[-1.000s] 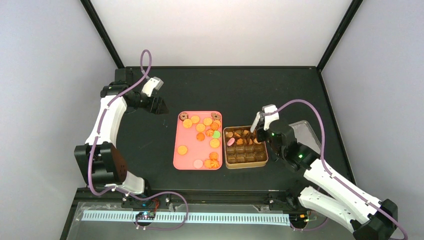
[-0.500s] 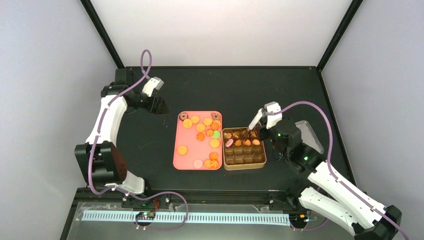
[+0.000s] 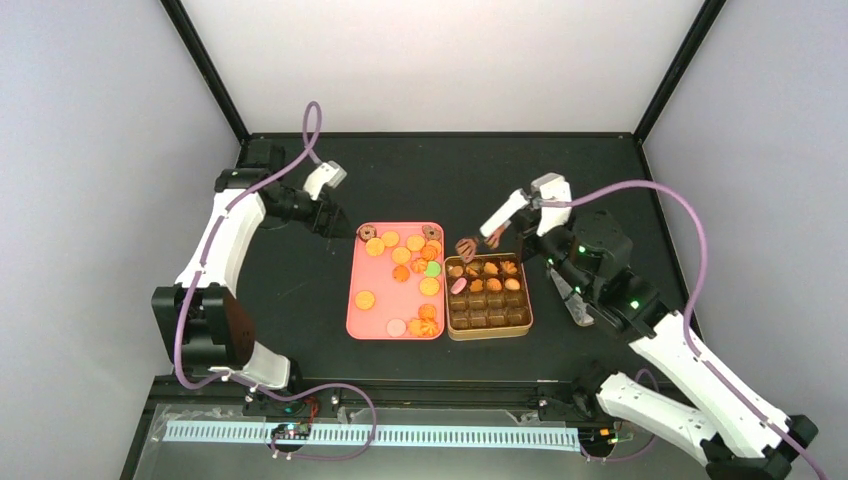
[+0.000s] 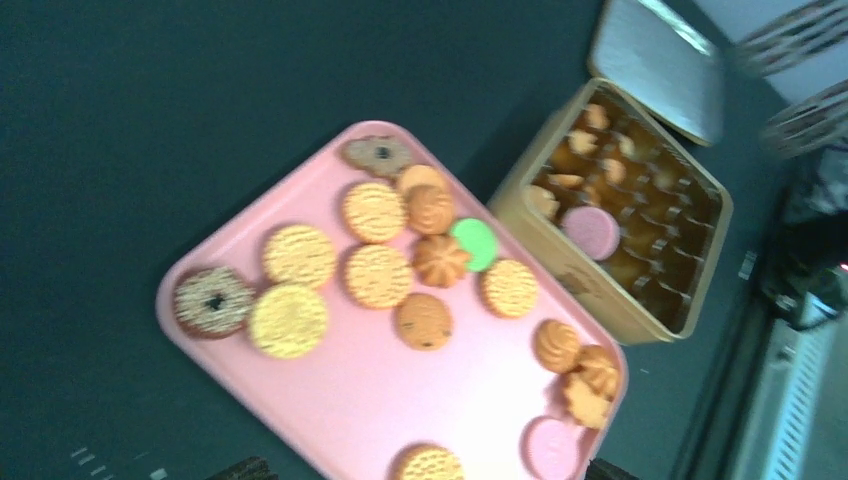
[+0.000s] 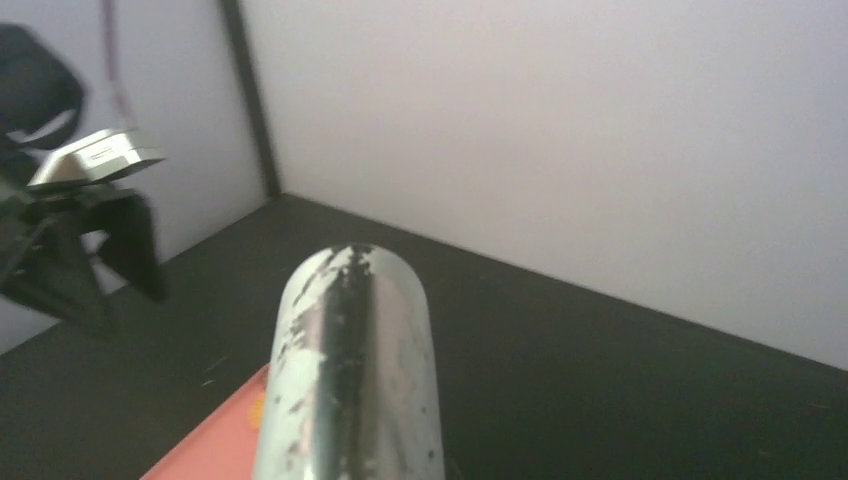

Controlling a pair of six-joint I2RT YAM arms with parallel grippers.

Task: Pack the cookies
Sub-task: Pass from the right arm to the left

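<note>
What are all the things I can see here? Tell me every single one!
flat black table: one, black, under everything
pink rectangular plastic tray: one, pink, table middle
small round cookies: about seventeen, mostly orange and yellow, on tray
packed cookies: several, orange, one pink, in tin's far rows
gold compartmented metal tin: one, gold, right of tray
silver tin lid: one, silver, right of tin
shiny metal tongs: one, silvery, over tin's far edge
left end effector: open, empty
right end effector: shut on tongs

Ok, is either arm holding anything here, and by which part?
The right gripper holds the metal tongs, jaws shut on the handle toward its rounded end. The tongs' tips are apart, with nothing between them. The left gripper is open and empty.
</note>
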